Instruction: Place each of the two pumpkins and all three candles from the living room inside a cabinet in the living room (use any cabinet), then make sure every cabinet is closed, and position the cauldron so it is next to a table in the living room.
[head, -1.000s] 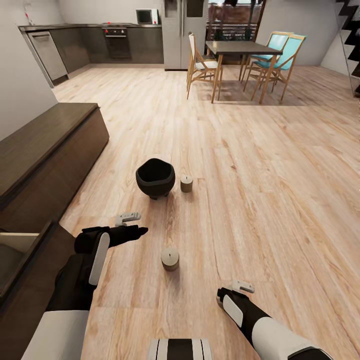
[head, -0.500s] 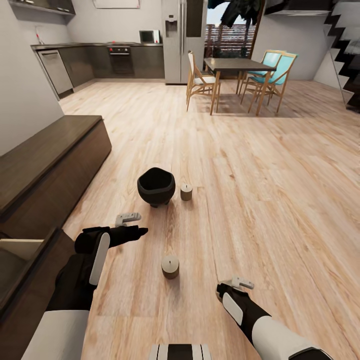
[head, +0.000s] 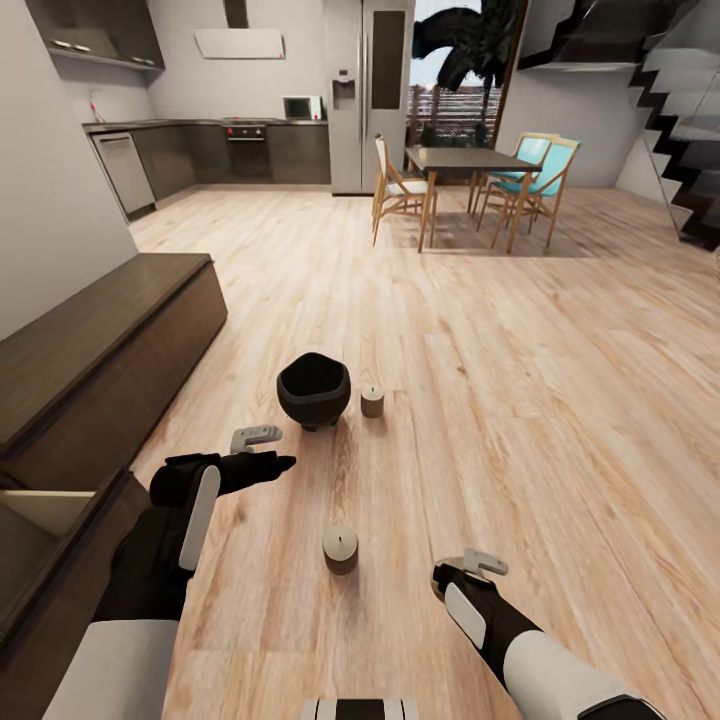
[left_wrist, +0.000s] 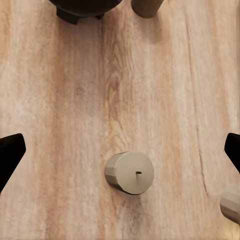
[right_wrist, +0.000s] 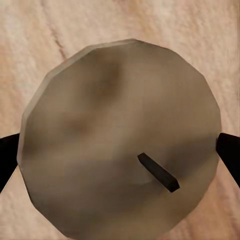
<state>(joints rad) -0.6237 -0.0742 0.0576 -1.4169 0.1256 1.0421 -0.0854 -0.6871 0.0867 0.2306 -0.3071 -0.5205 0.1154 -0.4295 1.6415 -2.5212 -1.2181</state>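
Note:
The black cauldron (head: 313, 390) stands on the wood floor, with a beige candle (head: 372, 401) right beside it. A second candle (head: 340, 549) stands nearer, between my arms. My left gripper (head: 268, 449) hovers open above the floor, and its wrist view looks down on that second candle (left_wrist: 130, 172). A third candle (right_wrist: 120, 135) is held in my right gripper (head: 470, 568), with a fingertip at each side of it. The long dark brown cabinet (head: 100, 340) runs along the left wall. The pumpkins and the low glossy table are out of view.
At the lower left an open cabinet front (head: 60, 540) shows a pale beige interior (head: 45, 505). Far back stand a dining table (head: 470, 157) with chairs, a fridge (head: 370, 95) and grey kitchen units. Stairs (head: 690, 120) rise at the right.
The head camera has tilted up, so the view of the room has shifted down and more of the kitchen wall shows. The floor objects hold their places, while both arms have moved with the camera.

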